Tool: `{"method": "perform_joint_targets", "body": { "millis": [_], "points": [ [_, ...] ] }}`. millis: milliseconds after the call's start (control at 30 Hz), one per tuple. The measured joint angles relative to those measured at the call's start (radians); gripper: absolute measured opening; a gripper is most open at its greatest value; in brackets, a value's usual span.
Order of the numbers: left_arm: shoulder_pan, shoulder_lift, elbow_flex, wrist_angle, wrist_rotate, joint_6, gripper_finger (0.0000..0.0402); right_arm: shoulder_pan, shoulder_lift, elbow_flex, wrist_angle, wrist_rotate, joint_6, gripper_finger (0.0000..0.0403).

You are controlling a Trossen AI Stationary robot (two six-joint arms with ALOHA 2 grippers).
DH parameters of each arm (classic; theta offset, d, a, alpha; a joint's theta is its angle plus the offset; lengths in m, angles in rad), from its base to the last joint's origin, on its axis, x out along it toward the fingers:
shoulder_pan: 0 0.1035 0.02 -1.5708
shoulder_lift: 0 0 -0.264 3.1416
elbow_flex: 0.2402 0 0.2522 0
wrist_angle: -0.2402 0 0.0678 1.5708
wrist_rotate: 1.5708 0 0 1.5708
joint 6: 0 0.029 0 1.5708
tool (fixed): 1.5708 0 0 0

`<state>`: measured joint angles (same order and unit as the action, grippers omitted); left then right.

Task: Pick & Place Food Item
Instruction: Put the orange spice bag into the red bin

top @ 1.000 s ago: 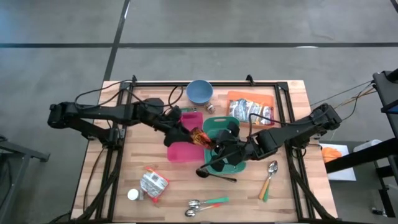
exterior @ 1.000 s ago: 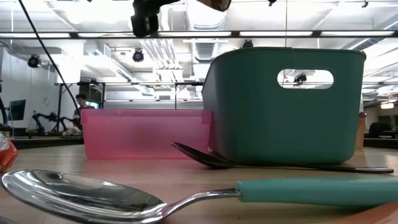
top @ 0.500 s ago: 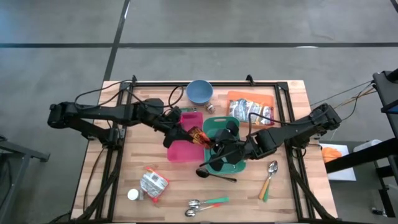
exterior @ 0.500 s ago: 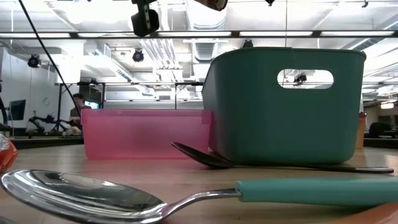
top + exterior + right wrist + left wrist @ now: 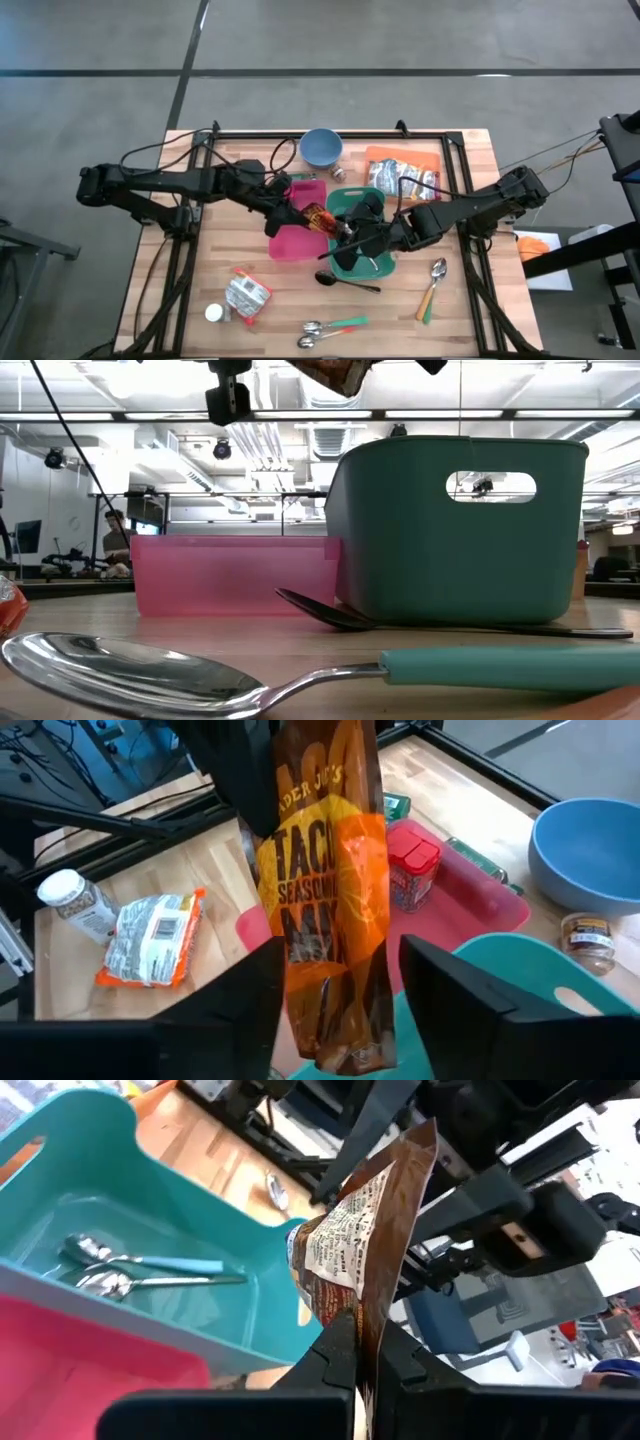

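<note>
An orange-brown taco seasoning packet (image 5: 320,217) (image 5: 325,890) hangs in the air over the gap between the pink bin (image 5: 292,243) and the teal bin (image 5: 377,262). My left gripper (image 5: 292,213) (image 5: 360,1365) reaches in from the table's left and is shut on it. My right gripper (image 5: 348,230) (image 5: 340,1010) comes from the right and is open. Its two fingers stand on either side of the packet's other end. Whether one of them brushes the packet, I cannot tell. Spoons (image 5: 130,1270) lie inside the teal bin. My left gripper pinches the packet between its two fingers at one end edge (image 5: 372,1342). The fingers come from the table's left, slanting a little downward. The packet juts out beyond the fingertips toward the right gripper, lifted clear of both bins.
A blue bowl (image 5: 321,147) and an orange pad holding a snack bag (image 5: 402,172) sit at the far side. A black ladle (image 5: 345,280), loose spoons (image 5: 330,327) (image 5: 432,290), another foil packet (image 5: 245,297) and a small jar (image 5: 213,313) lie at the near side.
My right gripper has opened around the packet's end, staying in place. The packet stays in my left gripper, and in the low view its free end now dips a little lower.
</note>
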<state>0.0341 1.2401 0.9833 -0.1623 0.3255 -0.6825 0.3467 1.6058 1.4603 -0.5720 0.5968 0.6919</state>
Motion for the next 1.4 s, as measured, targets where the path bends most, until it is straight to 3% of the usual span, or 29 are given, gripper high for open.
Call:
{"method": "perform_joint_targets", "body": {
  "millis": [233, 533, 800, 1033, 1400],
  "points": [
    [0.0, -0.027, 0.0, -0.019, -0.022, -0.024, 0.0, -0.003, 0.0, 0.0, -0.051, 0.001, -0.015, 0.0253],
    [0.0, -0.054, 0.0, -0.085, -0.074, -0.03, 0.0, -0.015, -0.004, 0.005, -0.059, 0.005, -0.083, 0.0294],
    [0.0, -0.089, 0.0, -0.125, -0.105, -0.016, 0.0, -0.031, -0.015, 0.045, -0.134, 0.015, -0.081, 0.0298],
    [0.007, -0.145, 0.0, -0.269, -0.177, 0.039, 0.0, -0.031, -0.028, 0.088, -0.341, 0.04, 0.069, 0.0298],
    [0.025, -0.129, 0.0, -0.537, -0.244, 0.161, 0.0, -0.031, -0.05, 0.088, -0.486, 0.05, 0.145, 0.0298]
  ]
}}
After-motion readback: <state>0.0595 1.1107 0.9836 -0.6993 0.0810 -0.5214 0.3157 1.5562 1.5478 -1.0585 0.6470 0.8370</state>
